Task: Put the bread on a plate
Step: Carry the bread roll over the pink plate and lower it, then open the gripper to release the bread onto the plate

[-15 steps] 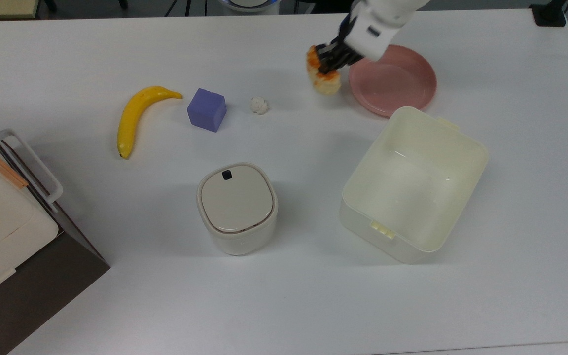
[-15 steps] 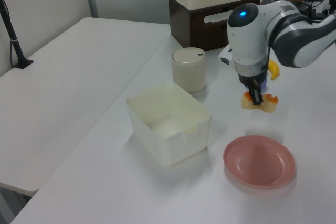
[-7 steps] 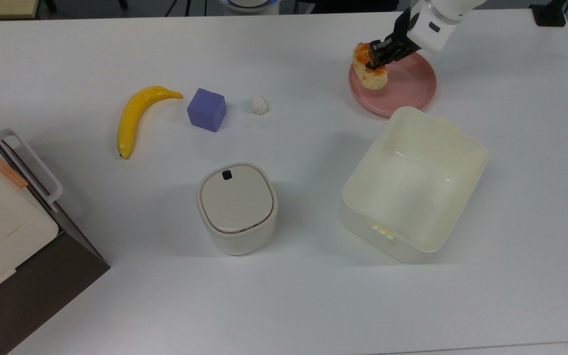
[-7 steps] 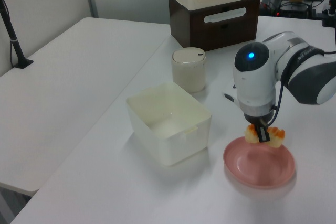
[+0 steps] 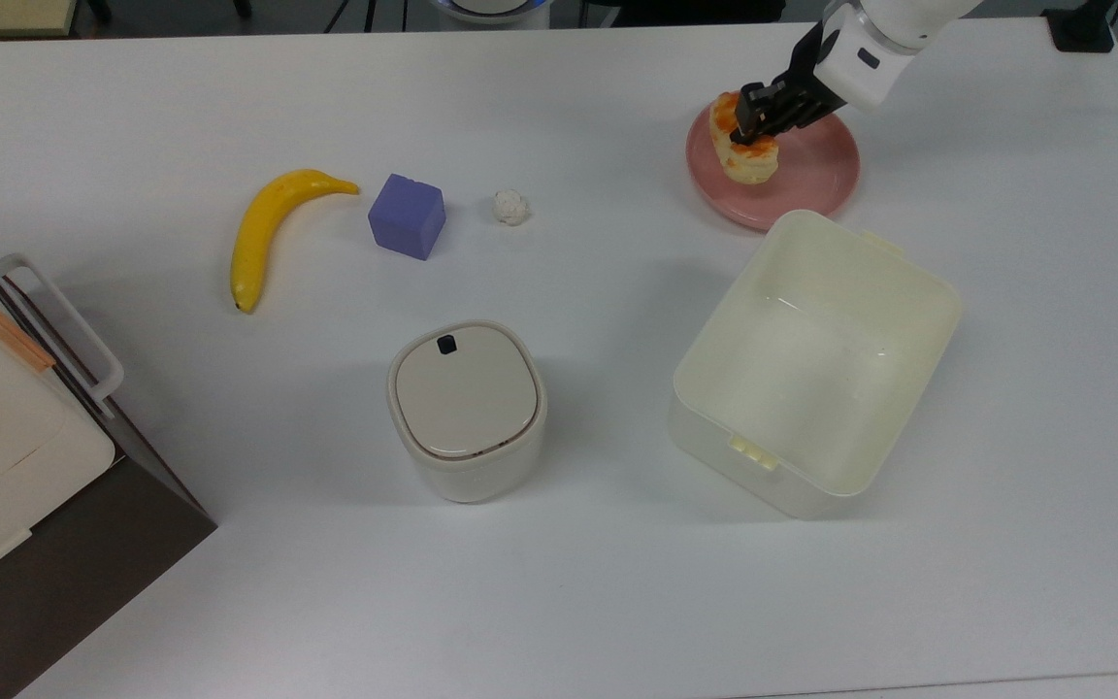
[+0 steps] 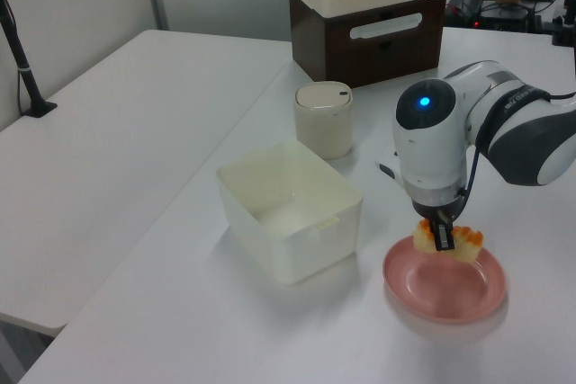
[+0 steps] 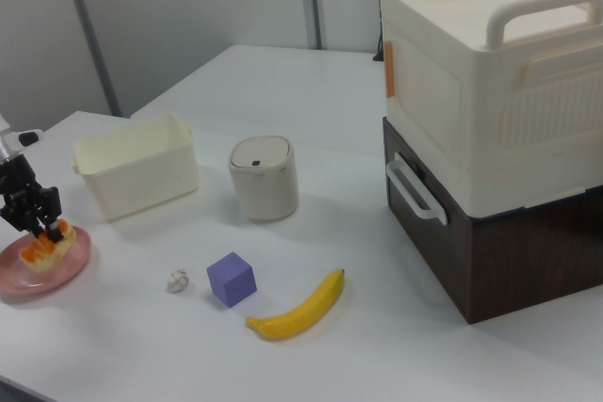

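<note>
end effector (image 5: 751,124) releasing bread (image 5: 742,153), seemingly touching plate (image 5: 811,184)

In the top view, the plate (image 5: 802,180) lies near the table's (image 5: 559,582) far edge beside the box (image 5: 816,364), the bread (image 5: 741,155) over the plate's left part.

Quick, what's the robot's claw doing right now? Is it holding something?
Gripper: opening, letting go of the bread on the pink plate.
</note>
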Tool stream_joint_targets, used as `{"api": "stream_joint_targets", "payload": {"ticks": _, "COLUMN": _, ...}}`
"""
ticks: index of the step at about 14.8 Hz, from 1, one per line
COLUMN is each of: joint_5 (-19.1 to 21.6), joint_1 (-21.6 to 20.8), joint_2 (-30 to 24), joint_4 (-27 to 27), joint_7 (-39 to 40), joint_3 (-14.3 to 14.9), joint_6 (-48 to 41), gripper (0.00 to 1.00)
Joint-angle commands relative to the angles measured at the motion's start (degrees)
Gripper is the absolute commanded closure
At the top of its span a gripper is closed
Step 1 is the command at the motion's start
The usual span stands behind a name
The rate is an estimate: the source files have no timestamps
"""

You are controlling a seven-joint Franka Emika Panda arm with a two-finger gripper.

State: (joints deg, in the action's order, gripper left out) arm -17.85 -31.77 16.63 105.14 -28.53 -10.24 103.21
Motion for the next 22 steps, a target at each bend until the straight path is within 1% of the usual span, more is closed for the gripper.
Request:
{"api": "stream_joint_targets", "payload": {"ticks": 1, "joint_5": -0.52, "joint_1": -0.67, "joint_2": -0.01, "joint_4": -0.99, "joint_7": -1.44, "joint_3": 0.49, "joint_6": -0.82, "gripper": 0.00}}
{"api": "stream_joint_targets", "payload": {"ticks": 6, "joint_5": -0.52, "joint_1": -0.67, "joint_2": -0.19, "joint_4": -1.08, "joint_7": -1.62, "joint_3": 0.49, "joint_6": -1.08, "gripper": 0.00}}
{"api": "stream_joint_targets", "payload": {"ticks": 8, "joint_5": -1.31, "joint_1": -0.23, "joint_2": -0.72, "joint_4": -1.34, "joint_7": -2.41, "joint_3": 0.49, "joint_6": -1.17, "gripper": 0.00}}
{"api": "stream_joint_targets", "payload": {"ticks": 10, "joint_5": -1.92, "joint_1": 0.56, "joint_2": -0.89, "joint_4": -1.95, "joint_7": -3.54, "joint_3": 0.57, "joint_6": -1.17, "gripper": 0.00}}
{"api": "stream_joint_targets", "payload": {"ticks": 11, "joint_5": -2.19, "joint_1": 2.04, "joint_2": -1.59, "joint_4": -2.30, "joint_7": -4.60, "joint_3": 0.66, "joint_6": -1.17, "gripper": 0.00}}
{"api": "stream_joint_targets", "payload": {"ticks": 13, "joint_5": -1.67, "joint_1": 6.34, "joint_2": -4.13, "joint_4": -2.31, "joint_7": -4.52, "joint_3": 0.75, "joint_6": -0.91, "gripper": 0.00}}
{"api": "stream_joint_targets", "payload": {"ticks": 15, "joint_5": -1.14, "joint_1": 11.87, "joint_2": -8.87, "joint_4": -2.31, "joint_7": -3.47, "joint_3": 0.93, "joint_6": -0.73, "gripper": 0.00}}
{"api": "stream_joint_targets", "payload": {"ticks": 16, "joint_5": -0.35, "joint_1": 14.43, "joint_2": -11.07, "joint_4": -2.48, "joint_7": -1.73, "joint_3": 1.19, "joint_6": -0.82, "gripper": 0.00}}
{"api": "stream_joint_targets", "payload": {"ticks": 19, "joint_5": 5.96, "joint_1": 23.73, "joint_2": -17.22, "joint_4": -3.45, "joint_7": 6.79, "joint_3": 1.63, "joint_6": -1.26, "gripper": 0.00}}
{"api": "stream_joint_targets", "payload": {"ticks": 21, "joint_5": 10.88, "joint_1": 31.12, "joint_2": -20.83, "joint_4": -3.97, "joint_7": 11.36, "joint_3": 3.29, "joint_6": -2.74, "gripper": 0.00}}
{"api": "stream_joint_targets", "payload": {"ticks": 22, "joint_5": 14.30, "joint_1": 33.85, "joint_2": -21.89, "joint_4": -5.63, "joint_7": 13.39, "joint_3": 4.60, "joint_6": -3.71, "gripper": 0.00}}
